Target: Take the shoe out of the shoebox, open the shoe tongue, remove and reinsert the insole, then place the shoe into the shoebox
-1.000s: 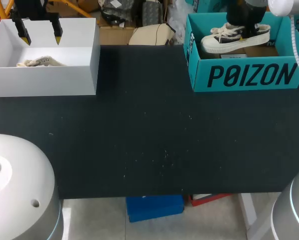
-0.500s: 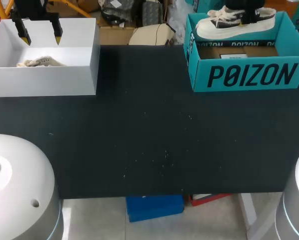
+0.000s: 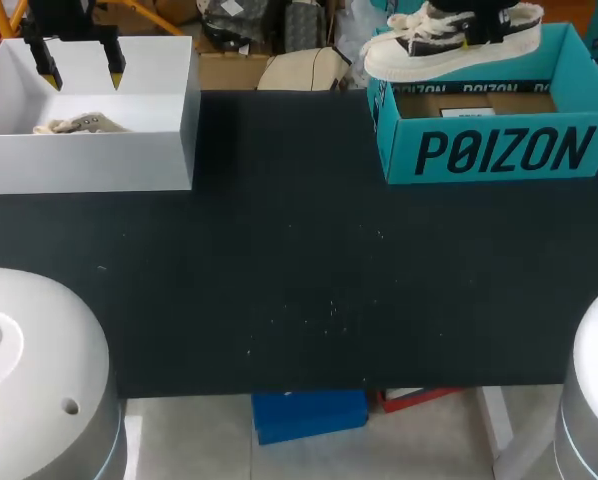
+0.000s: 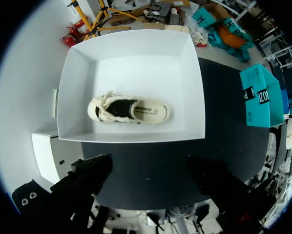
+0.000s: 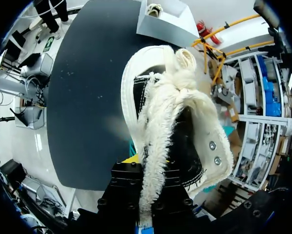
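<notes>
A black low-top shoe (image 3: 449, 45) with a cream sole and frayed cream laces hangs above the far rim of the teal shoebox (image 3: 499, 150) at the table's far right. My right gripper (image 3: 484, 22) is shut on its collar; in the right wrist view the shoe (image 5: 170, 107) stretches ahead of the gripper (image 5: 146, 165), toe away from it. At the far left, my left gripper (image 3: 79, 65) hangs open over a white box (image 3: 89, 160) holding a second, matching shoe (image 3: 79, 124). The left wrist view looks straight down on that shoe (image 4: 129, 110), which stands on its sole.
A brown cardboard insert (image 3: 474, 103) lies on the teal shoebox's floor. The black table (image 3: 299, 270) stretches between the two boxes. White robot bases (image 3: 34, 380) fill the near corners.
My right arm has lifted the shoe up out of the teal shoebox and a little to the left. The left arm has stayed still.
</notes>
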Controlling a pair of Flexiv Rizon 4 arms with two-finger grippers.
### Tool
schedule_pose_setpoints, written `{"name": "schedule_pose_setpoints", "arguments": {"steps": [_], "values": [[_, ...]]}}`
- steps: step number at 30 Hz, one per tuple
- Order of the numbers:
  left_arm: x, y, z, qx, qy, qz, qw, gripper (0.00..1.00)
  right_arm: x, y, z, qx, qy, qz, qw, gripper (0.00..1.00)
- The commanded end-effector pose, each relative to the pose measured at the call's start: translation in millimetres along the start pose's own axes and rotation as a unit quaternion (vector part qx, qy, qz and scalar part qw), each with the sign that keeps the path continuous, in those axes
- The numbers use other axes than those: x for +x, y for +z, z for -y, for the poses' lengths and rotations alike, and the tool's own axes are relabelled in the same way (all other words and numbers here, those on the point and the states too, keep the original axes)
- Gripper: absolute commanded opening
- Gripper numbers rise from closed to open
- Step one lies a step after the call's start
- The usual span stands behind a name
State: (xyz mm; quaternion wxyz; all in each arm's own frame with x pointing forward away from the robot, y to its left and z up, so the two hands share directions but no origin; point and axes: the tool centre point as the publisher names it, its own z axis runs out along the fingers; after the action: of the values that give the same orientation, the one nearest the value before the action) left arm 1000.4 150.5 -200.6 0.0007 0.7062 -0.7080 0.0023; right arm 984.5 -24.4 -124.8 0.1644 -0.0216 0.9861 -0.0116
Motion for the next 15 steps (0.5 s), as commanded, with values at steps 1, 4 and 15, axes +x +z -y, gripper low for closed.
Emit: {"name": "schedule_pose_setpoints", "arguments": {"steps": [1, 4, 15], "values": [[0.1, 0, 0, -0.001, 0.000, 0.001, 1.000, 1.00, 57.4, -55, -28.9, 0.003, 0.010, 0.078, 0.997, 0.00], [0.1, 0, 0, -0.001, 0.000, 0.001, 1.000, 1.00, 82.4, -55, -56.6, 0.002, 0.018, 0.085, 0.996, 0.00], [0.1, 0, 0, -0.001, 0.000, 0.001, 1.000, 1.00, 156.7, -20, -149.6, -0.022, 0.051, 0.077, 0.996, 0.00]]}}
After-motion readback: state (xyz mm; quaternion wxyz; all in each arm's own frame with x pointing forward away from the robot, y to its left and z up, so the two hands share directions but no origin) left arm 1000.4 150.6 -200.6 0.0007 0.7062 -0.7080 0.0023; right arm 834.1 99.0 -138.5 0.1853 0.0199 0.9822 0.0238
